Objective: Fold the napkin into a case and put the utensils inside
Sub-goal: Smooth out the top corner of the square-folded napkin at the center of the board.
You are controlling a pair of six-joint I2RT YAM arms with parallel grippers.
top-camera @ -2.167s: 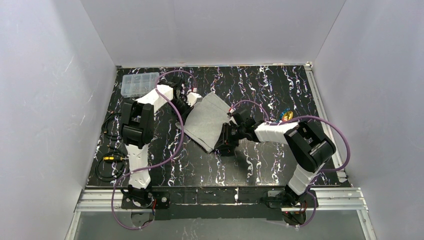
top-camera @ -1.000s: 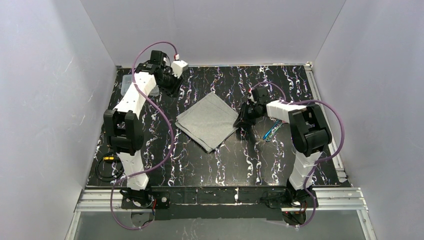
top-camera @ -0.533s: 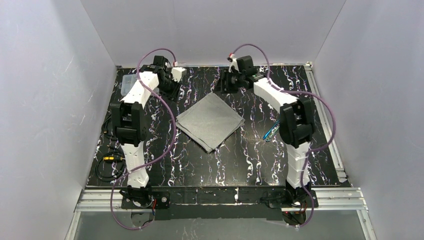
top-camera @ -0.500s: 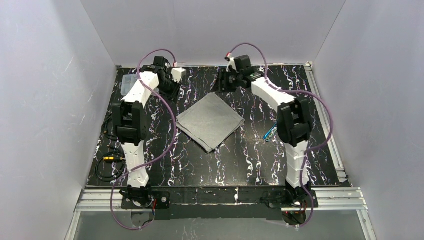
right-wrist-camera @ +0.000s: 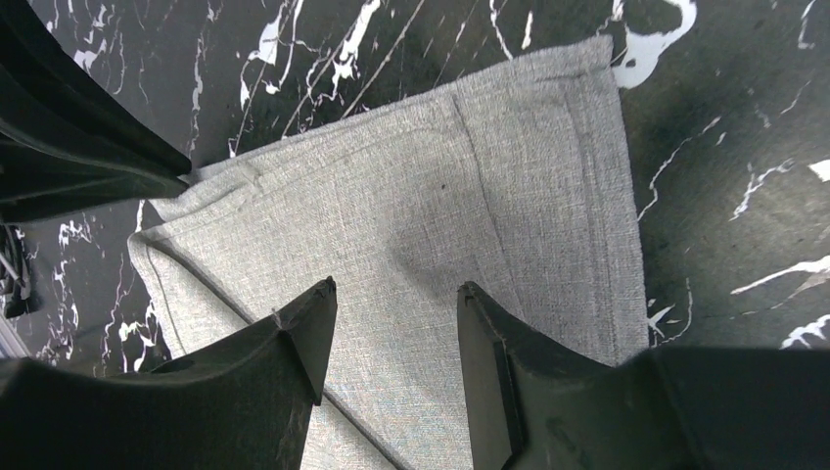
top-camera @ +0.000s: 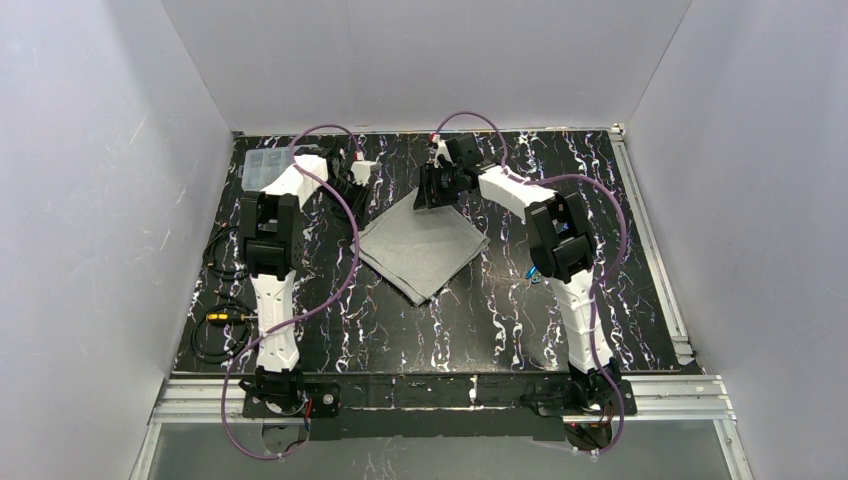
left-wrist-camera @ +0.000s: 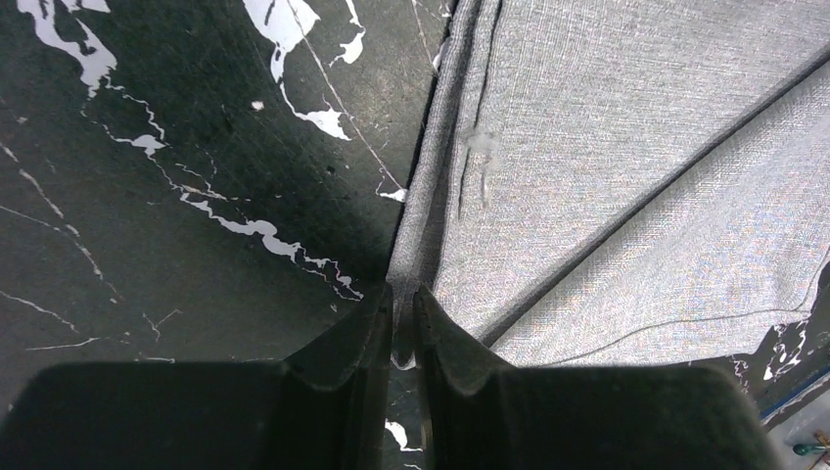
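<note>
At the napkin [top-camera: 425,245] now, newly arrived: left hand [left-wrist-camera: 403,294] pinching edge, right hand [right-wrist-camera: 396,289] open.

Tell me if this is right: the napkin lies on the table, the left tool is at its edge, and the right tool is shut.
Not quite: the right tool is open, not shut. The right wrist view shows its fingers apart over the napkin. The rest is correct.
</note>
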